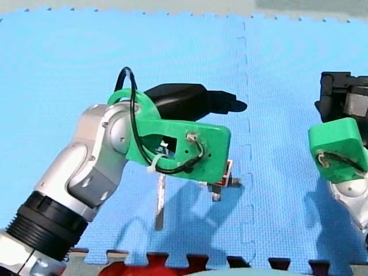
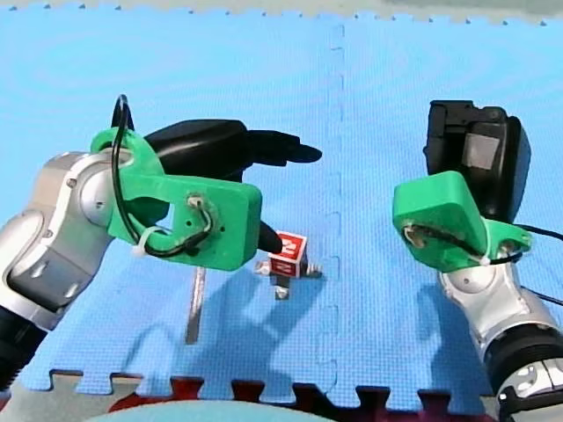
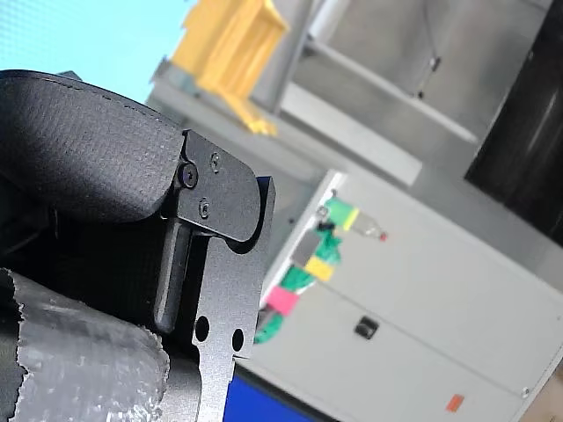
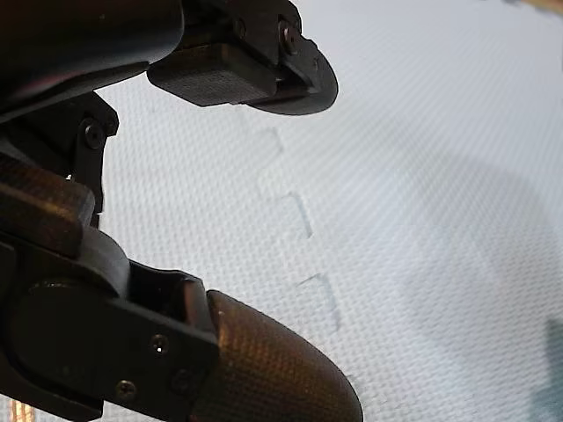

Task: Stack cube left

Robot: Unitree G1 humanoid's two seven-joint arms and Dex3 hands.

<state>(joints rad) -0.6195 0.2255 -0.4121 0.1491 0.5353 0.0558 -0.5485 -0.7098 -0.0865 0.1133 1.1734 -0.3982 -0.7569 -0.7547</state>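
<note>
Second head view: seemingly the reach step. The red cube (image 2: 287,254) lies near-centre on the mat (image 2: 396,70), ungrasped. The left robot hand (image 2: 230,146) hovers empty beyond it and likely needs to draw nearer and lower. I cannot tell the grip of the right robot hand (image 2: 471,145).

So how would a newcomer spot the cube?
On the blue foam mat, follow the centre seam toward the near edge. Just left of it, by the left arm's green bracket, sits the cube: red with white markings, unlike the thin grey strip nearby.

Head views (slightly offset) overlook one mat (image 1: 287,69); wrist views sit close.
</note>
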